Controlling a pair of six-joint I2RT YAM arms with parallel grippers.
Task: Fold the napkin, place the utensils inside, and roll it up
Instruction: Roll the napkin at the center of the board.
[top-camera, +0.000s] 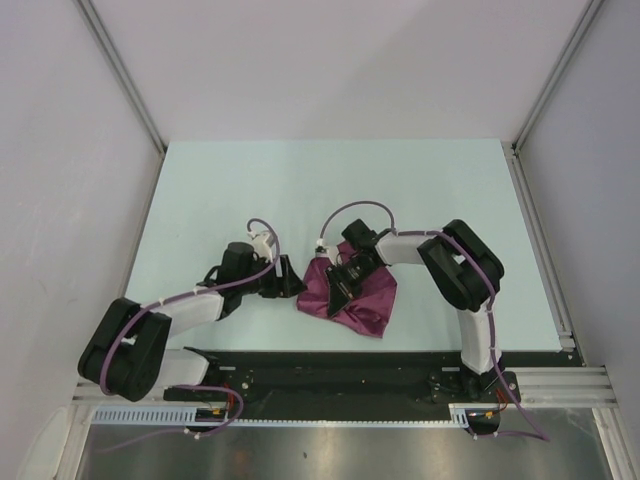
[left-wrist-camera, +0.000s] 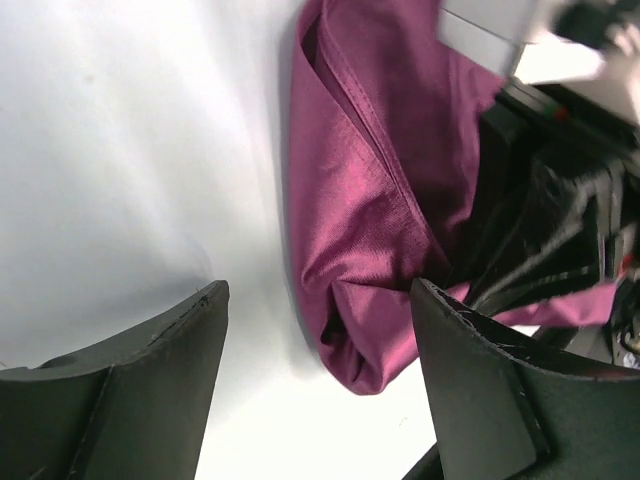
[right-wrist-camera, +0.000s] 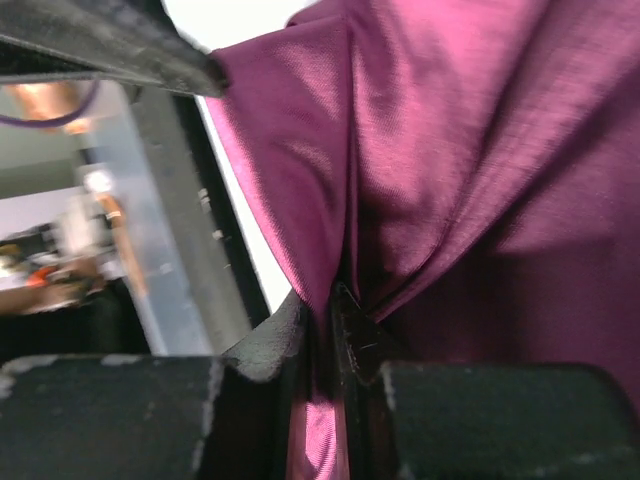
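While right gripper (right-wrist-camera: 325, 330) pinches narrow napkin (top-camera: 368, 302) fold, cloth lies bunched mid-table (top-camera: 200, 180), toward near edge. Left gripper (left-wrist-camera: 318, 300) jaws spread, just left of it. Risk: thin pinch slips; pull drags heap crumpled.

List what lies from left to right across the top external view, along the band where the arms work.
From the left: left arm's elbow → left gripper → napkin → right arm's elbow. The right gripper overlaps the napkin, so it is left out.
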